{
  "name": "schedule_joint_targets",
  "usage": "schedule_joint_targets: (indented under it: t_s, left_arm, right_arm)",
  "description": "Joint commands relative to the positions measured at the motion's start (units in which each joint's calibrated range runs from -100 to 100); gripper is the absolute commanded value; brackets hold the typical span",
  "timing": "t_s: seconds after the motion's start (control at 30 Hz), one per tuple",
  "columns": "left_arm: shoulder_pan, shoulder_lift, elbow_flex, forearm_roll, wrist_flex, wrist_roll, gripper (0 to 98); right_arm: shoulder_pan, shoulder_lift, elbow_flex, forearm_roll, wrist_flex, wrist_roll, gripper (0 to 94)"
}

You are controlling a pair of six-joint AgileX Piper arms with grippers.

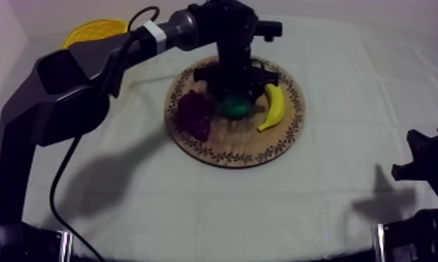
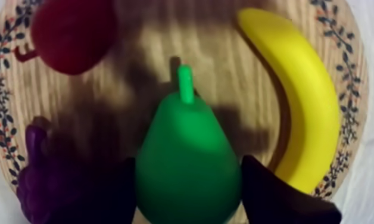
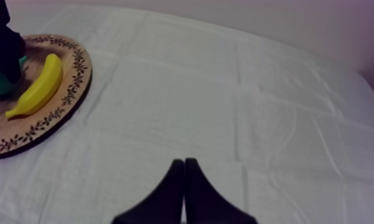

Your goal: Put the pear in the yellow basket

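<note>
The left pincer [image 2: 188, 199] is down over the wooden board [image 1: 229, 157], its two black fingers [image 2: 109, 193] on either flank of the green pear [image 2: 186, 158], not yet closed round it. The pear stands near the board's middle with its stem pointing away from the pincer. A banana [image 2: 311, 107] lies along the rim on one side, the purple grapes [image 2: 37, 179] sit on the other, and a small red fruit [image 2: 73, 36] lies beyond. The yellow basket [image 1: 96, 31] sits at the far left of the table [image 1: 194, 216], well apart from the board. The right pincer [image 3: 184, 190] rests low over bare cloth, fingers together in a narrow wedge, holding nothing.
</note>
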Motion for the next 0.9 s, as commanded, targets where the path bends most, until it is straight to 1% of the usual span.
schedule_joint_targets:
  t_s: [0.0, 0.2, 0.33, 0.47, 0.6, 0.73, 0.87]
  left_arm:
    - [0.2, -1.8, 0.8, -0.6, 0.0, 0.0, 51.2]
    - [-0.2, -15.7, 6.2, -4.01, 0.0, 0.1, 52.2]
    - [-2.3, -27.6, 11.9, -6.51, 0.1, 0.0, 53.4]
    - [-6.4, -37.1, 18.7, -8.33, 0.1, -0.2, 54.2]
    - [-11.4, -42.6, 25.4, -9.85, -0.1, -1.3, 54.3]
    - [-16.5, -44.5, 31.1, -10.77, -2.0, -2.7, 54.6]
    - [-20.9, -43.1, 34.9, -11.19, -4.7, -3.7, 55.0]
  right_arm:
    - [0.0, 0.0, 0.0, 0.0, 0.0, 0.0, 0.3]
    - [0.0, 0.0, 0.0, 0.0, 0.0, 0.0, 0.3]
    - [0.0, 0.0, 0.0, 0.0, 0.0, 0.0, 0.3]
    - [0.0, 0.0, 0.0, 0.0, 0.0, 0.0, 0.3]
    - [0.0, 0.0, 0.0, 0.0, 0.0, 0.0, 0.3]
    - [0.0, 0.0, 0.0, 0.0, 0.0, 0.0, 0.3]
    - [0.0, 0.0, 0.0, 0.0, 0.0, 0.0, 0.3]
